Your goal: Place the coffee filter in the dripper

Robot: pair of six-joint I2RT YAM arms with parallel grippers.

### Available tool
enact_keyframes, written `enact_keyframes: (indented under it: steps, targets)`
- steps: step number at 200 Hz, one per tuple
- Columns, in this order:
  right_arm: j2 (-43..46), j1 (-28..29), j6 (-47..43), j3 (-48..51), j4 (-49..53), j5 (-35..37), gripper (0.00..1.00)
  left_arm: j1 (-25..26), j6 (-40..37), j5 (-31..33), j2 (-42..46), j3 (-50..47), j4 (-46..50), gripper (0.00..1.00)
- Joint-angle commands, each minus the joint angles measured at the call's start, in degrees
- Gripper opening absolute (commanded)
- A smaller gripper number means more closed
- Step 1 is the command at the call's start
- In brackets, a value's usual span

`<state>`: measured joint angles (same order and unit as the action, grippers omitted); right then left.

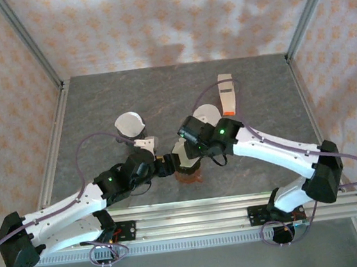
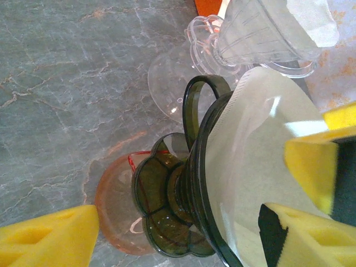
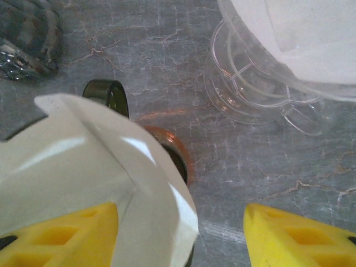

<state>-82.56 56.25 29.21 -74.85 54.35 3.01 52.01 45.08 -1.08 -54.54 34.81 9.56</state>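
Filter in the dripper, right claw released

The right claw (image 3: 181,217) is released, its yellow fingers (image 3: 61,236) spread, one right beside the white coffee filter (image 3: 83,161). The filter sits in the dark green dripper (image 2: 167,211), a creased edge standing above the rim. The left claw (image 1: 168,165) is spread around the dripper on its orange cup (image 2: 111,206), not squeezing. Best to lift straight up, clear of the paper, so nothing drags it out.
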Motion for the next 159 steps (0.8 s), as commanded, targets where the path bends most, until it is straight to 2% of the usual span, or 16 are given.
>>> enact_keyframes:
  steps: [1, 159]
  targets:
    - [-2.2, -0.78, -1.35, -2.13, -0.12, -2.07, 0.62, -0.42, 0.44, 0.06, -0.6, -0.46, -1.54, 0.76]
    - [-7.87, -2.35, -3.26, -1.99, -0.11, -2.97, 0.63, -0.42, 0.95, 0.01, -0.85, -0.8, -1.94, 0.76]
